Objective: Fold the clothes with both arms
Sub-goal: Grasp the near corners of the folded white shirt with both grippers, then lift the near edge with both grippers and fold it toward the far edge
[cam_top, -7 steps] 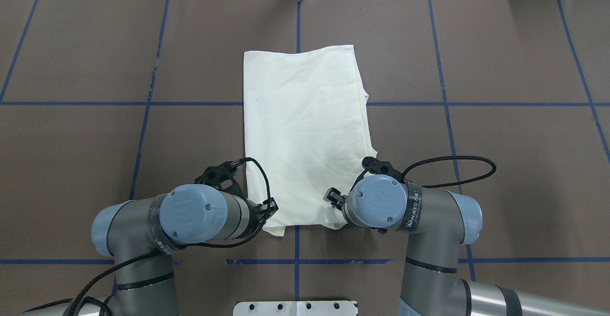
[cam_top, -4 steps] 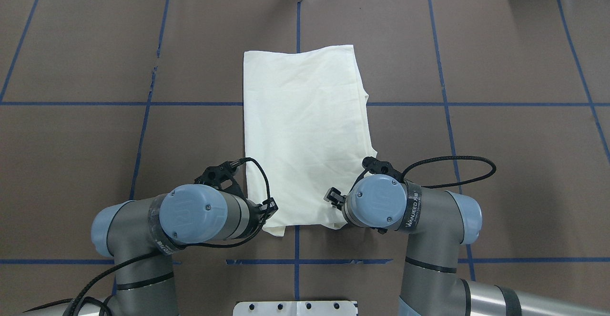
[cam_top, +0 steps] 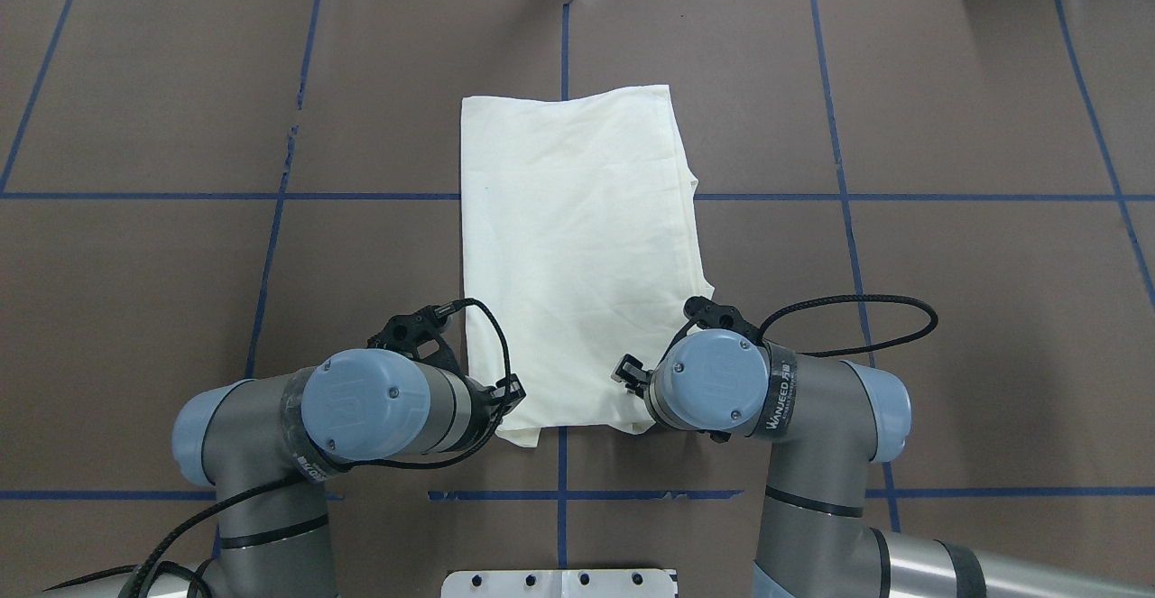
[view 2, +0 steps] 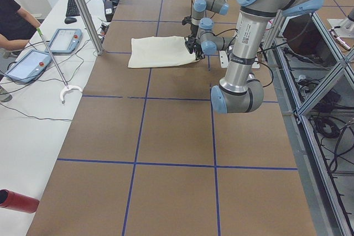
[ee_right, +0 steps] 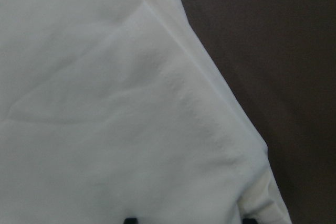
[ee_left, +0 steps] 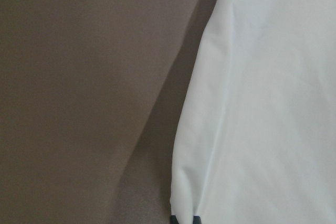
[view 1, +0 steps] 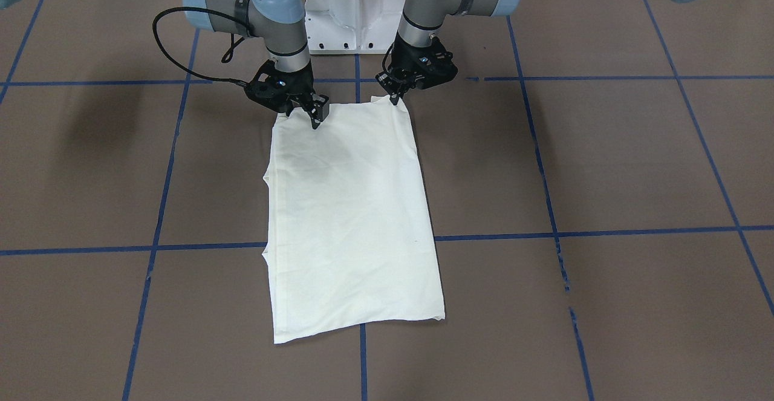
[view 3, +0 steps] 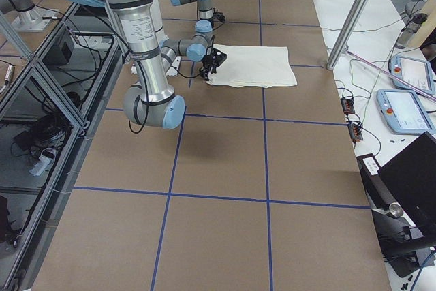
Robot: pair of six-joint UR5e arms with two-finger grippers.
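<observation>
Presently: shirt [cam_top: 577,255], one, cream-white, lying flat on the table [cam_top: 947,309] as a long folded panel, plain side up. Likely light, limp and slippery (no stiffness whatever); take by the near corners. My left gripper [view 1: 396,97]: nipped narrow on its corner. My right gripper [view 1: 304,114]: jaws spread, astride the other.

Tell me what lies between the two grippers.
Only an edge of the cream-white folded shirt lies between the left gripper and right gripper, seen in the front-facing view.
</observation>
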